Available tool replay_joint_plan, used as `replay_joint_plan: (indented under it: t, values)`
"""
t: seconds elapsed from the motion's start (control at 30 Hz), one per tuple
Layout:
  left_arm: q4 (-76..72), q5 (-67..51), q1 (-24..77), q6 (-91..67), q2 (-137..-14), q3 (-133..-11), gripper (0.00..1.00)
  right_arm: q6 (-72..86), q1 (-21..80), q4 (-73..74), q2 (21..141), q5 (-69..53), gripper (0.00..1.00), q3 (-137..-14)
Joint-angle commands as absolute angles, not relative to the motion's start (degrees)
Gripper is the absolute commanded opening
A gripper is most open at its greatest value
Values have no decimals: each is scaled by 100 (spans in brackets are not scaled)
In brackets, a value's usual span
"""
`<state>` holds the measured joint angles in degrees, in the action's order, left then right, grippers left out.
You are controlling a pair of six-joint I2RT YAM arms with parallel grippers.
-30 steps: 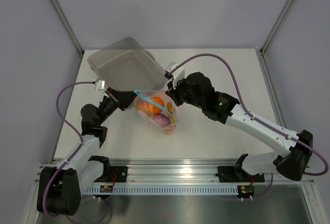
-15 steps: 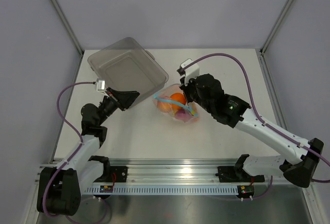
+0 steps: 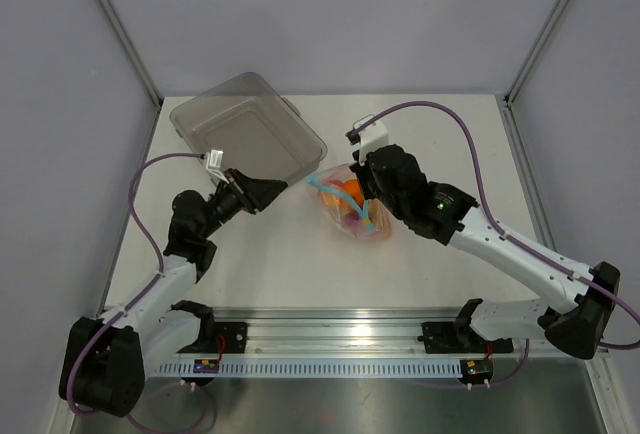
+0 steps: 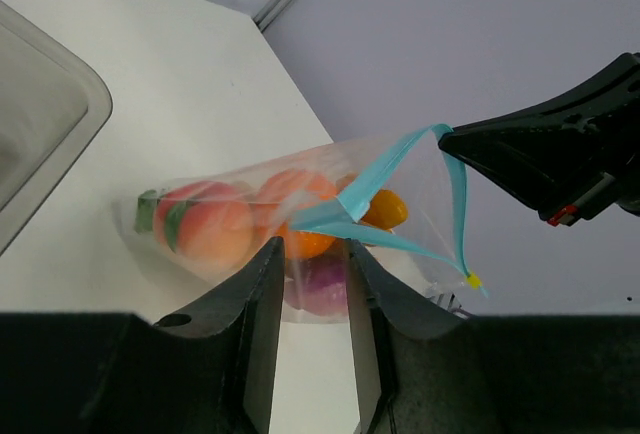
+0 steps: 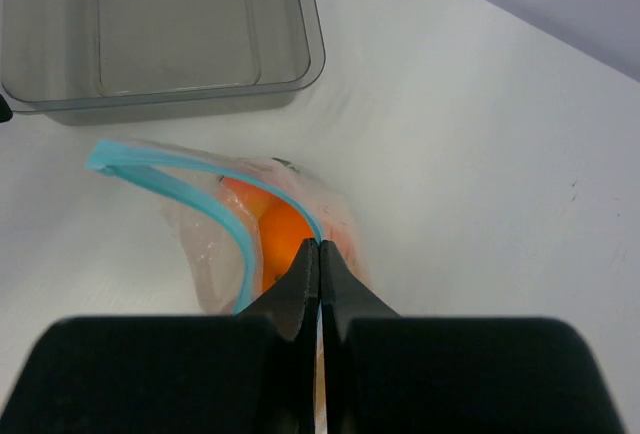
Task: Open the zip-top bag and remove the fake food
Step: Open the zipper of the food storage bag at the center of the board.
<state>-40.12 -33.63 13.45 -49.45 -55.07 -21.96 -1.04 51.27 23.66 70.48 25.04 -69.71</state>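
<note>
The right hand [image 5: 319, 246] pinches the zip-top bag [image 5: 200, 249].

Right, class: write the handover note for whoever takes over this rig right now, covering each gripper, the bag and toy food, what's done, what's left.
Right gripper: shut on the zip-top bag, pinching one lip of its blue zip strip.
Left gripper: open, aimed at the strip's near end, gripping nothing.
The bag hangs from the right gripper near the clear tub.
Done: the bag's mouth gapes open.
Fake food: inside the bag.
Left: grip the other lip, widen the mouth, take the food out.
</note>
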Motion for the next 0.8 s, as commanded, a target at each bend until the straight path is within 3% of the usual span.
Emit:
replay_joint_plan:
  t: [0.0,0.27,0.53,0.77]
  values:
    - [-3375,-2822,1617,-5097,-5239,-2470,32,255,5089,2311,7137,2707,0,-7049]
    - [-2752,-2084,2266,-5247,-4263,-2276,35,553,5098,2426,7304,2514,0,-7128]
    - [-2847,-1521,2891,-6020,-4666,-2320,32,624,5089,2303,7181,2426,0,-7049]
    - [-3331,-1284,3752,-6065,-5449,-2408,52,668,5098,2250,7172,2382,0,-7031]
